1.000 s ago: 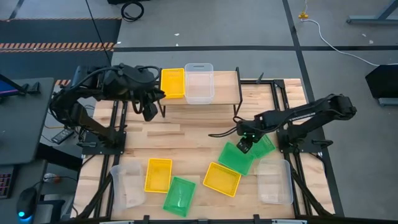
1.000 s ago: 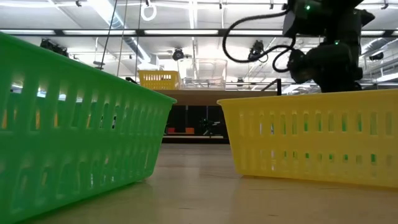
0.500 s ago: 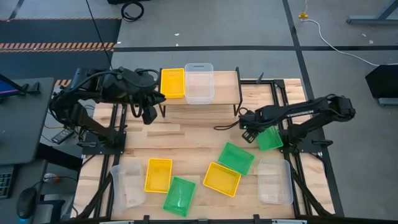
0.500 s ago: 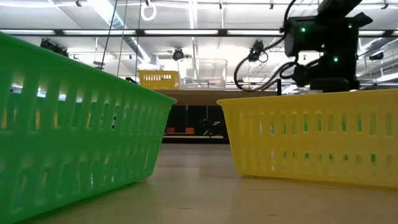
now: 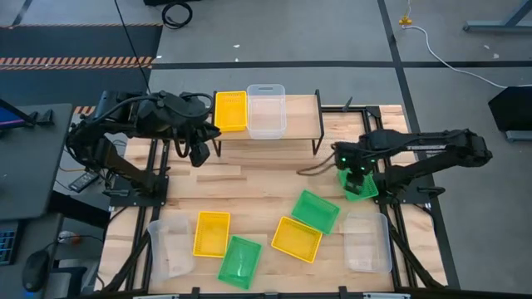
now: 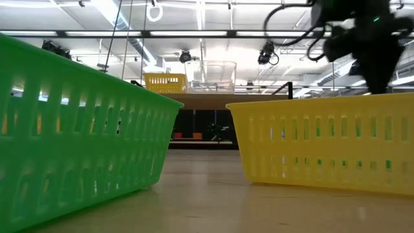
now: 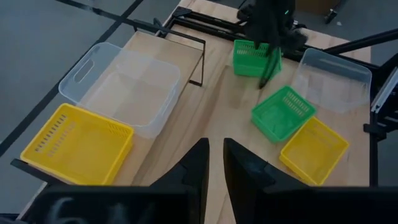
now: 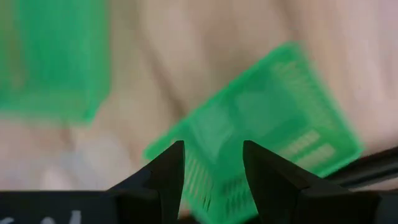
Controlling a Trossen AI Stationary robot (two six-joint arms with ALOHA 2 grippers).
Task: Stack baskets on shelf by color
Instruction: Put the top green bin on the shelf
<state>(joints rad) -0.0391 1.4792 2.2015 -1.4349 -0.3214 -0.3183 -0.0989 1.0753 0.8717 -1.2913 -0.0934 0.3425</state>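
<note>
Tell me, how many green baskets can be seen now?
3: one under the right hand by the table's right edge, one lying right of centre, one at the front edge. None seems hidden.
</note>
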